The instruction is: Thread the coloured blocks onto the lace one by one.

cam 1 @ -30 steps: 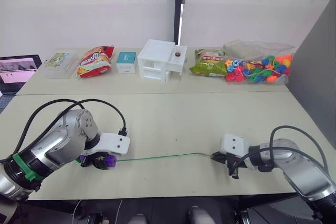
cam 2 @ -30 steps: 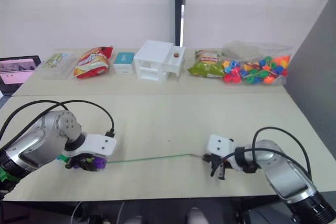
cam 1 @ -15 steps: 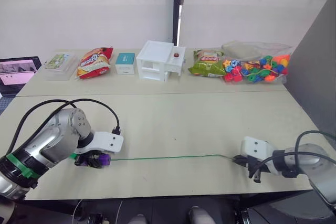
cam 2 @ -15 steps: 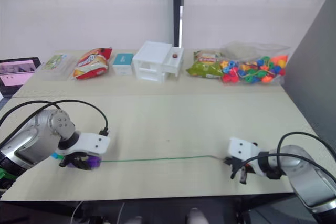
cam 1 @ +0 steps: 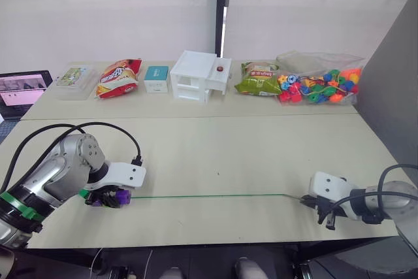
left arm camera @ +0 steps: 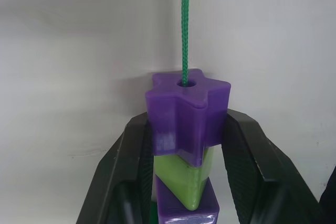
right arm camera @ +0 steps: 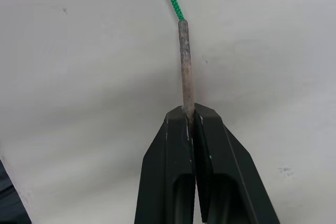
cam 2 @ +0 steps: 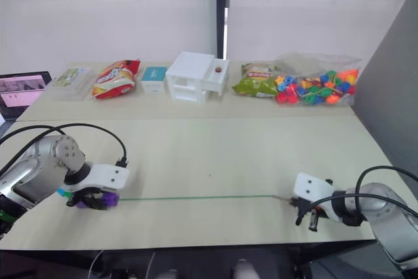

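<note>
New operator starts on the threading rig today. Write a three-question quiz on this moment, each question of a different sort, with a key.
1. True or false: the right tool is shut on the stiff grey metal tip of the thin green lace.
2. Which block sits nearest the lace's free length, between the left tool's fingers? A) purple star-shaped plastic block B) light green wedge-shaped plastic block C) red round bead
3. Fill in: between the two tools the lace runs ____ across the pale tabletop.

Key: 1 true; 2 A; 3 straight.
</note>
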